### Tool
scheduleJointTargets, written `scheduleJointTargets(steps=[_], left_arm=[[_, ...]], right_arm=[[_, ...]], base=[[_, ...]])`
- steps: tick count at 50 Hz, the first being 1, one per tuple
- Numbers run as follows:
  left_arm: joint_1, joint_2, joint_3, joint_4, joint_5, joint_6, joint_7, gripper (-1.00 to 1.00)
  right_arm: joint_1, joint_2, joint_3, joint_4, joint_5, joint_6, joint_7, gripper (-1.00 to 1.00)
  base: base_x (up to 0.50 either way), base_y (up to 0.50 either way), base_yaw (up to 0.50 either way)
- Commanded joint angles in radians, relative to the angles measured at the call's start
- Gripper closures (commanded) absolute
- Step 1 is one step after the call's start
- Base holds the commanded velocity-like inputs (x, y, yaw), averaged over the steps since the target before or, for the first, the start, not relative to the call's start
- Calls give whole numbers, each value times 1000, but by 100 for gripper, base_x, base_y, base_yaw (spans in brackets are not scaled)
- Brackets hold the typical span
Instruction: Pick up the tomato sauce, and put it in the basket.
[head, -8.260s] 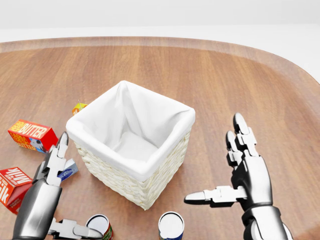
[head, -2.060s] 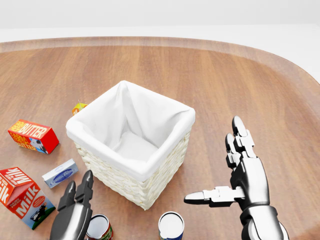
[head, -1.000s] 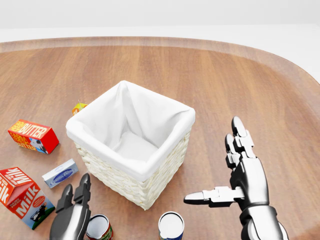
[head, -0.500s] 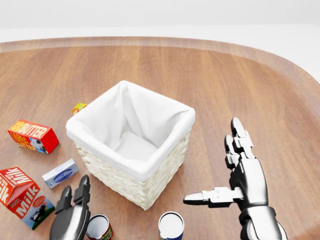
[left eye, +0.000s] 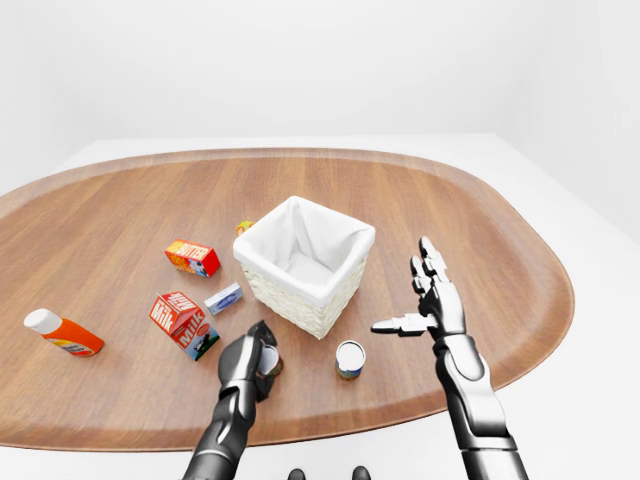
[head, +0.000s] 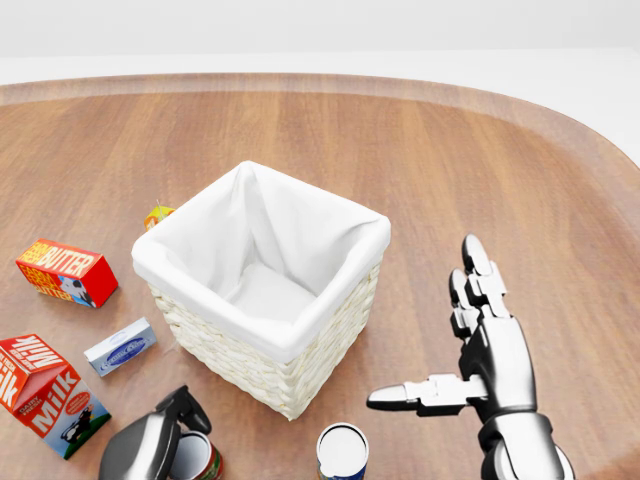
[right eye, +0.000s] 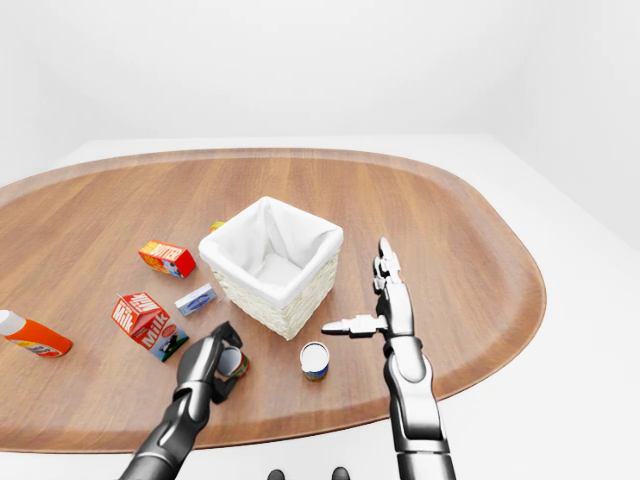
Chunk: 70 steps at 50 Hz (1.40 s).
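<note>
The wooden desk (left eye: 120, 215) fills most of every view, and the white-lined wicker basket (head: 262, 283) sits at the centre of the head view, nothing in it yet.

At the lower left of the head view, the left hand (head: 160, 445) has changed: half a second ago its fingers stood straight up beside the red can, and now they curl down over the can's rim. That can, taken here to be the tomato sauce (head: 193, 457), stands on the desk just below the basket's near corner; its label is too hidden to read, so the identification is a judgement. The fingers appear wrapped round it, though the hand's own back covers the contact. If the grip is sound, the next step is a lift and a short carry up and right to the basket.

The right hand (head: 470, 350) hovers at the lower right, fingers spread and thumb out, holding nothing, unchanged from before.

A second can (head: 342, 452) with a white top and blue side stands between the two hands.

At the left edge, a red carton reads "Milk" (head: 42, 395), an orange box reads "BUTTER" (head: 66, 271), and a small pale-blue box (head: 120, 346) carries writing too small to read. An orange bottle (left eye: 62, 334) lies at the far left of the left-eye view.
</note>
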Motion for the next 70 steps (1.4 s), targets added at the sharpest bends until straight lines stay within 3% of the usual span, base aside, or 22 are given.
scheduleJointTargets(steps=[1,9,22,38,58,70], left_arm=[[-9,1,1,12,31,0,21,100],[-21,2,2,36,30,0,30,100],[29,-3,14,-110,5,0,-47,100],[134,-17,39,-438,-44,0,-215,100],[195,-29,52,-653,-73,0,-329,100],[250,-46,53,-848,-125,0,-446,100]], right_arm=[[1,0,-1,-2,0,2,0,-100],[0,-1,-2,-4,-1,4,-1,-100],[-2,0,-7,-8,11,4,-3,-100],[-9,-3,-8,2,13,0,-9,-100],[-7,-3,-9,4,11,-5,-11,-100],[-16,-4,-10,24,11,-15,-12,-100]], base=[[0,0,0],[0,0,0],[0,0,0],[0,0,0],[0,0,0],[0,0,0]])
